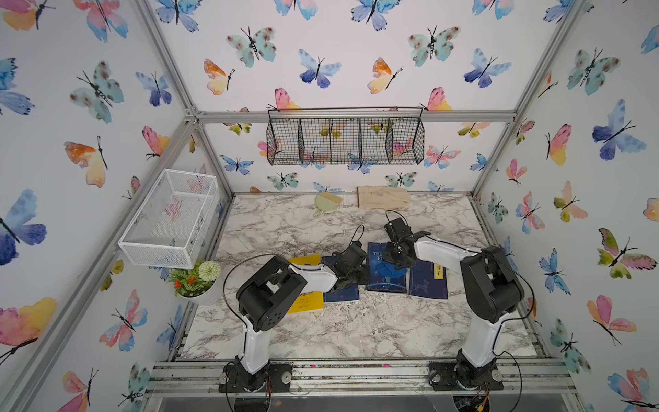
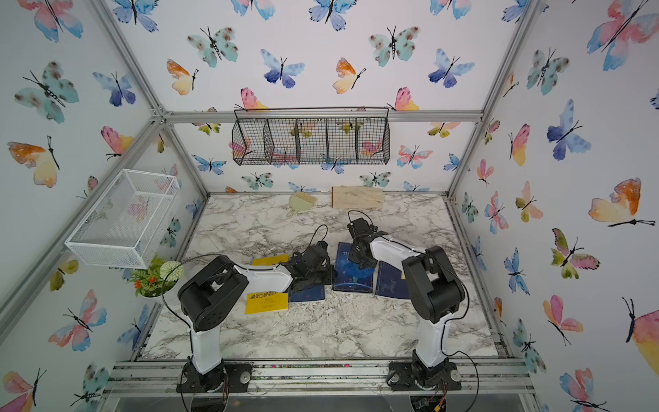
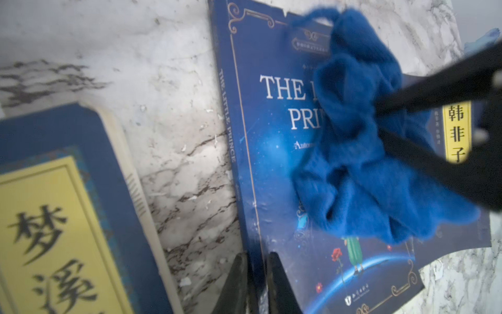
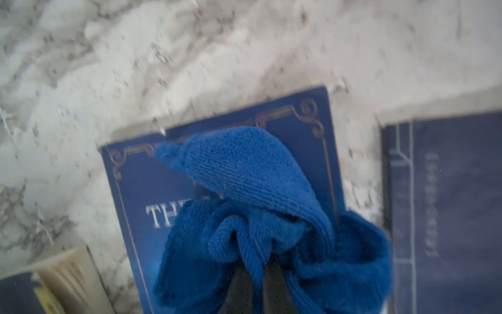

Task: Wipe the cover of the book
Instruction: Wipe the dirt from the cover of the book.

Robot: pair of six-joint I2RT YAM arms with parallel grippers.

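Observation:
The book (image 1: 385, 285), a blue "The Little Prince", lies flat on the marble table in the middle of both top views (image 2: 351, 283). A crumpled blue cloth (image 1: 392, 270) rests on its cover (image 3: 271, 163). My right gripper (image 4: 256, 261) is shut on the cloth (image 4: 244, 176) and holds it against the upper half of the cover (image 4: 135, 190). My left gripper (image 3: 256, 254) is at the book's spine edge, fingers nearly together with that edge between them. Seen from the left wrist, the cloth (image 3: 361, 152) hides part of the title.
A yellow book (image 1: 306, 303) and a dark blue book (image 1: 342, 295) lie under my left arm, and another dark blue book (image 1: 428, 283) is to the right. A flower pot (image 1: 199, 281), white basket (image 1: 171, 217), black wire basket (image 1: 346, 141), brush (image 1: 328, 201) and wooden board (image 1: 383, 197) line the edges.

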